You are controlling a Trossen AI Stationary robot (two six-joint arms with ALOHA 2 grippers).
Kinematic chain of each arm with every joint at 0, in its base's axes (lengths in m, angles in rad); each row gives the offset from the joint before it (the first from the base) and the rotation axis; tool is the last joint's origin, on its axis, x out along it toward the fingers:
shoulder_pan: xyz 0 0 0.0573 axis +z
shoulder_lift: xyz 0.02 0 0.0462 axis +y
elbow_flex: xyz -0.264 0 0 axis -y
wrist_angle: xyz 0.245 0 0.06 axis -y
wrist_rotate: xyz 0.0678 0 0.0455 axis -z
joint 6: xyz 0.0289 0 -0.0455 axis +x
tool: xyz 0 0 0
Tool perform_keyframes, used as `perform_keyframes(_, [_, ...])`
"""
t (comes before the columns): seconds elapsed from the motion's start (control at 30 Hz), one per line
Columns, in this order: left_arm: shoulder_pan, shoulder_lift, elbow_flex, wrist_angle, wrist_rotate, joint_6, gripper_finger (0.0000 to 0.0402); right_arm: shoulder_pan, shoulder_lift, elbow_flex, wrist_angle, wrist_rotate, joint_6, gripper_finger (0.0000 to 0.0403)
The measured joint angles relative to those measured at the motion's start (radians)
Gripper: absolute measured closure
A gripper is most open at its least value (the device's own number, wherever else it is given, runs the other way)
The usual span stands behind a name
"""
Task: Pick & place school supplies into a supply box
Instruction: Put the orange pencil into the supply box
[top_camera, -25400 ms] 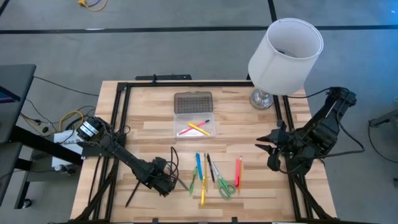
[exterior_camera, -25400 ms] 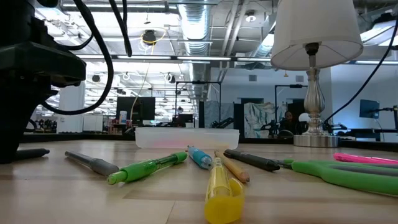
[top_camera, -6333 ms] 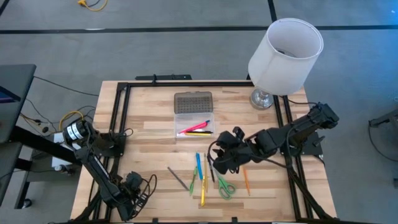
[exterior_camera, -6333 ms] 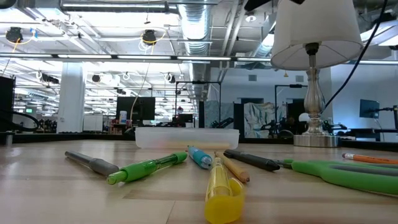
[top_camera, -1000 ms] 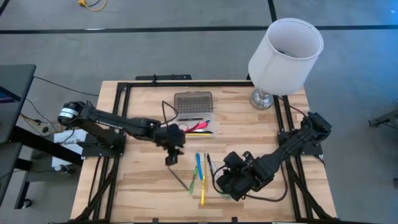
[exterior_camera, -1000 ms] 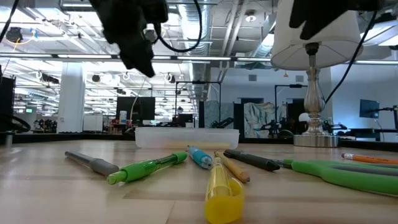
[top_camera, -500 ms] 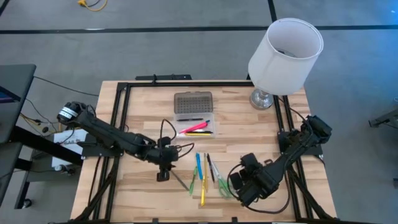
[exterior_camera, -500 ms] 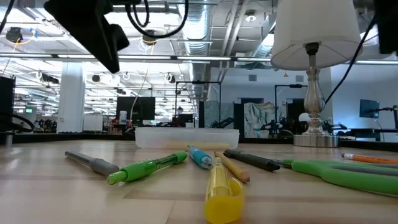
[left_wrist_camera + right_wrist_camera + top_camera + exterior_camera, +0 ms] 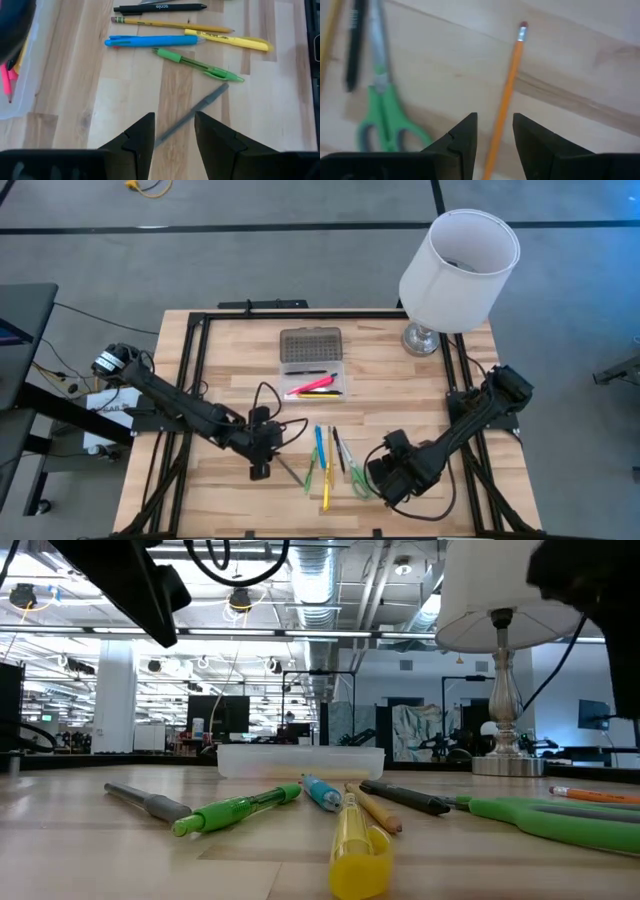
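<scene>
The supply box [image 9: 313, 379] lies open at the table's far middle, holding pink, yellow and black pens; its grey dotted lid [image 9: 310, 342] lies flat behind it. Loose on the near middle lie a grey pen [image 9: 192, 112], green pen [image 9: 200, 66], blue pen [image 9: 150, 40], yellow marker [image 9: 227, 39], pencil [image 9: 170, 23], black pen [image 9: 160, 7] and green-handled scissors [image 9: 380, 107]. My left gripper [image 9: 173, 117] [image 9: 258, 468] hangs open over the grey pen. My right gripper [image 9: 495, 117] [image 9: 386, 480] hangs open over an orange pencil [image 9: 506, 95], right of the scissors.
A lamp with a white shade [image 9: 460, 255] stands on the far right corner. A black frame [image 9: 195, 355] runs along the table's left, far and right edges. Bare wood shows to the left of the box and at the near left.
My left gripper has risen from close to the table top and now hangs over the grey pen. My right gripper has come down and toward the near edge, over the orange pencil. A pink pen and a black pen have moved from the table into the box.
</scene>
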Motion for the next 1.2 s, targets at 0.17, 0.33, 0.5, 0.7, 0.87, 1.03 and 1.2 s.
perform_keyframes(0.17, [-0.006, 0.000, 0.000, 0.002, -0.003, -0.024, 0.0269, 0.003, 0.000, -0.075, 0.075, -0.025, 0.017, 0.0284])
perform_keyframes(0.33, [-0.007, 0.000, 0.000, 0.004, -0.006, -0.039, 0.0269, -0.004, 0.000, -0.144, 0.204, -0.023, 0.017, 0.0284])
perform_keyframes(0.5, [-0.007, 0.000, 0.000, 0.004, -0.006, -0.049, 0.0269, -0.004, 0.000, -0.173, 0.208, -0.023, 0.030, 0.0284])
perform_keyframes(0.7, [-0.007, 0.000, 0.000, 0.009, -0.006, -0.058, 0.0269, -0.005, -0.001, -0.225, 0.291, -0.024, 0.032, 0.0284])
perform_keyframes(0.87, [-0.007, 0.001, 0.000, 0.009, -0.007, -0.069, 0.0269, -0.011, -0.007, -0.266, 0.346, -0.047, 0.032, 0.0284])
perform_keyframes(1.03, [-0.006, 0.000, 0.000, 0.008, -0.007, -0.074, 0.0269, -0.011, -0.006, -0.268, 0.339, -0.064, 0.024, 0.0285])
perform_keyframes(1.2, [-0.006, 0.001, 0.000, 0.008, -0.007, -0.074, 0.0269, -0.015, -0.005, -0.269, 0.339, -0.131, -0.010, 0.0298])
